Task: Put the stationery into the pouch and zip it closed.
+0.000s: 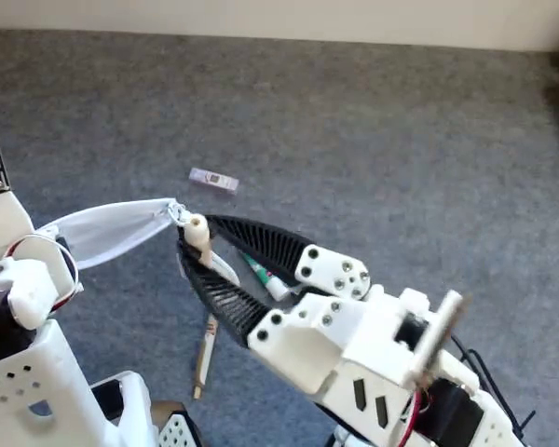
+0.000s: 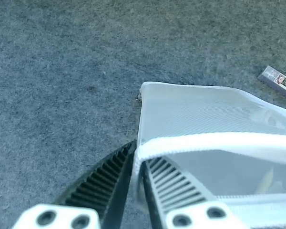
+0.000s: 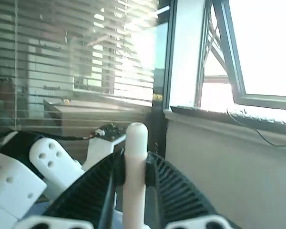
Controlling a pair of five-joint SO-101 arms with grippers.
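Left jaws are clamped hard on the pouch, biting its white edge band right at one corner. In the left wrist view the mesh panel fans away from that grip, with the band curving across below it.

Over to the right jaws: they're clenched on a cream stick, pinched between the black ribbed tips. In the right wrist view the stick's rounded end pokes up past the tips. And look where it sits: in the high view it is just beside the pouch's far end, close to the zip pull. Whether the stick touches the pouch, I cannot tell.

So the pouch stretches between the two arms, one end in the left grip, the other end by the right tips.

Loose stationery on the grey bench: a small block lies beyond the zip end, near it but apart. A green-and-white pen lies between the right arm's two curved fingers, partly covered. A pencil lies on the near side, running away from the pouch toward the front edge, just beside the right arm's white body.
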